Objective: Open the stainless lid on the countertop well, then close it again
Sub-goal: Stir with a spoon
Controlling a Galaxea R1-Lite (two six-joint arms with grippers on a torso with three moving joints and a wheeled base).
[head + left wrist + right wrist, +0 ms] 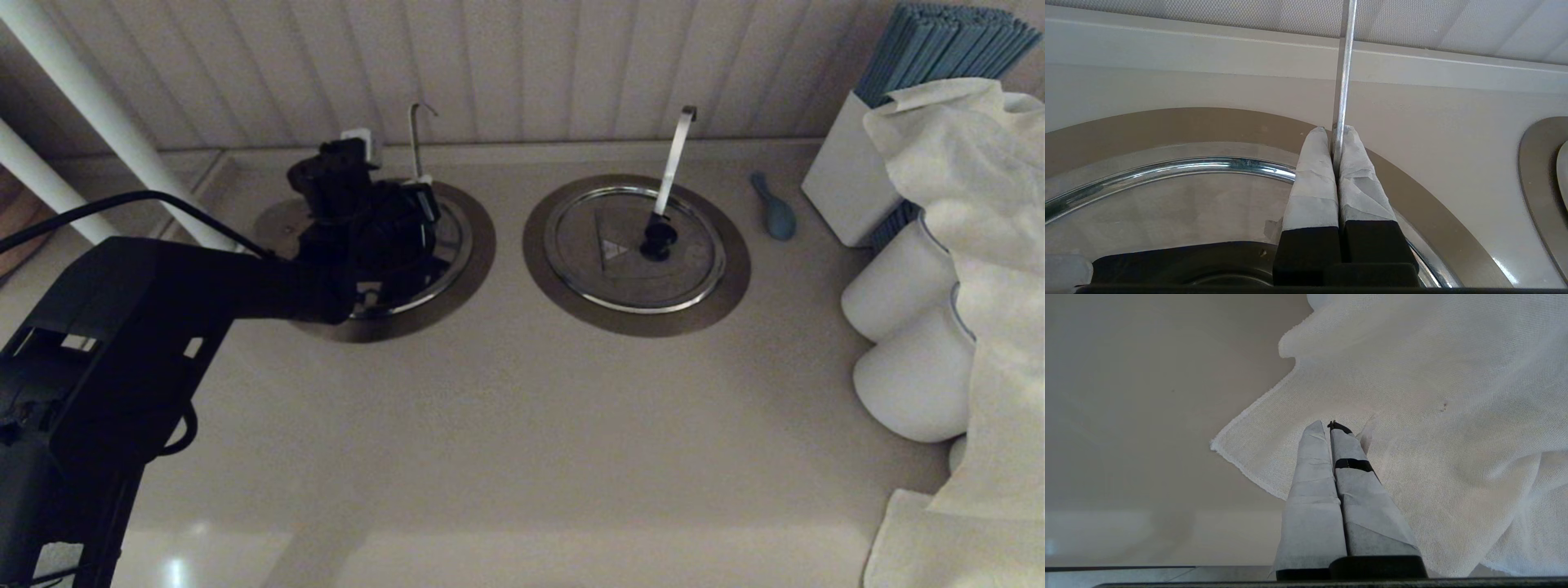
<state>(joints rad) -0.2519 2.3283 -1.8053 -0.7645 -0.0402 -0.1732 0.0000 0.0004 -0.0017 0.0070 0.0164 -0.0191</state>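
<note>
The desk (506, 425) is a pale beige slab running back to a wall of vertical panelling (571, 65), with two round steel rings sunk into it. At about 3 o'clock stand white cylindrical jars (906, 351) draped with a white cloth (971, 245), and a small blue spoon-like thing (774, 208) lies near the twin lid (633, 245).

My left arm covers most of the countertop well (473, 245) at 10 o'clock, so from the head view I cannot see the knob or the triangle mark. The stainless lid (1167, 204) sits inside the shiny rim as a dull grey, scuffed disc; it looks flat and down, though part is hidden. The thin hooked rod (418, 139) rises past my wrist. My left gripper (1336, 134) is clenched on that rod just above the lid.

My right gripper (1331, 426) is pressed together, empty, over the cloth.
</note>
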